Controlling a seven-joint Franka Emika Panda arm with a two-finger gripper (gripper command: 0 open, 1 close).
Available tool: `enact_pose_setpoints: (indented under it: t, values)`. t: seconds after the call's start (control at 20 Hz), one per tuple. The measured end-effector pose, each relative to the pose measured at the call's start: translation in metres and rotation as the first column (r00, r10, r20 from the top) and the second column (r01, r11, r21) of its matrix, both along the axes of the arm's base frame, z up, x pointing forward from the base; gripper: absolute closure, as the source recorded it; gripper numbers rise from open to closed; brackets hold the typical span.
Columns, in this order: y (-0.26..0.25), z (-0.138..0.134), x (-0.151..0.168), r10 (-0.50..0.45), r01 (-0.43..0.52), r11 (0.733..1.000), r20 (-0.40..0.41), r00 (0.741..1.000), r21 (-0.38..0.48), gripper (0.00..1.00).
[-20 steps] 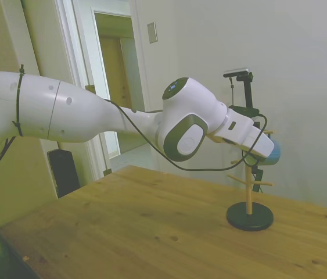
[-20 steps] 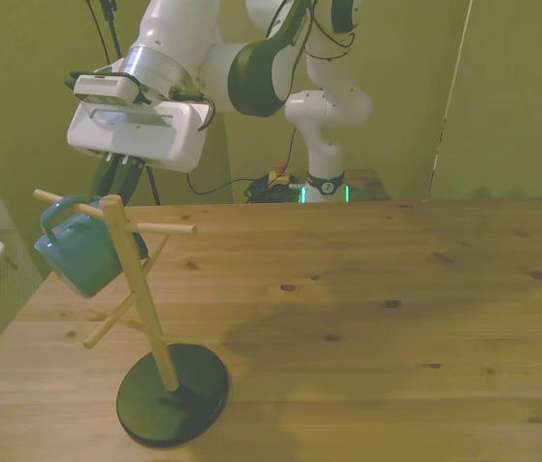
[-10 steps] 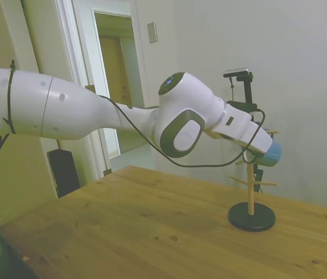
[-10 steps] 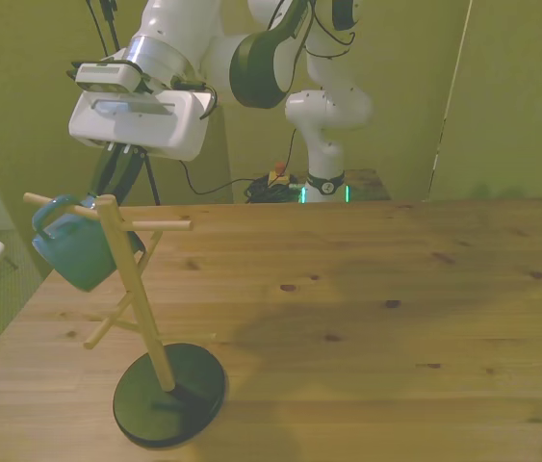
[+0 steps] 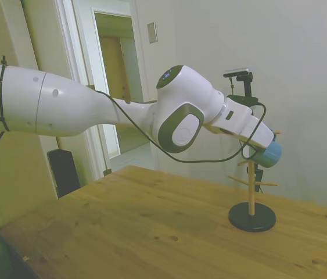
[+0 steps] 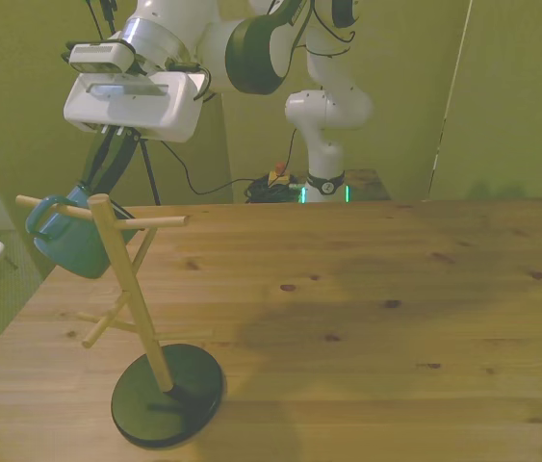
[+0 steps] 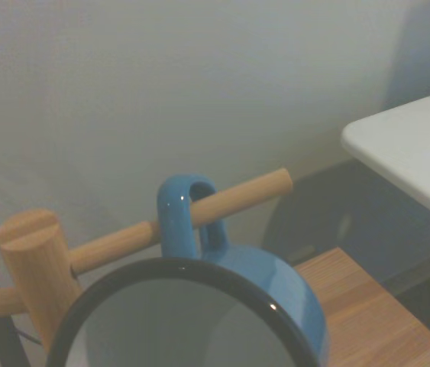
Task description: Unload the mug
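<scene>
Mug (image 6: 66, 237) is hung by its handle on the top peg (image 7: 230, 197) of the wooden rack (image 6: 136, 298), near the peg's free end. If lifted rather than slid outward, the handle could snag and the rack be toppled. The gripper (image 6: 107, 164) is seen at the mug's rim; the fingers' spread cannot be told.

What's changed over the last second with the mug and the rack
The hand has lifted a little, taking the mug up and toward the front view's left. Its handle is still looped over the top peg. The rack has shifted slightly the same way, still upright. The mug is not yet off the peg. The table is unchanged.
</scene>
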State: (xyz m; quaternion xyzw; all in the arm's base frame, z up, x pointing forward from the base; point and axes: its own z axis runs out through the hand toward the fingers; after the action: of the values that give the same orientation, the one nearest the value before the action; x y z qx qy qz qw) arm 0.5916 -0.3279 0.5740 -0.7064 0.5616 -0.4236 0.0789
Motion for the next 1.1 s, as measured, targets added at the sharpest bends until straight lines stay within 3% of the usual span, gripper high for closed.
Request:
enact_pose_setpoints:
  t: [0.75, 1.1]
  values:
    - [-0.013, 0.027, -0.013, -0.026, 0.026, 0.999, 0.032, 0.999, 0.022, 1.00]
    - [-0.057, 0.033, -0.037, -0.090, 0.089, 0.995, 0.027, 0.996, 0.040, 1.00]
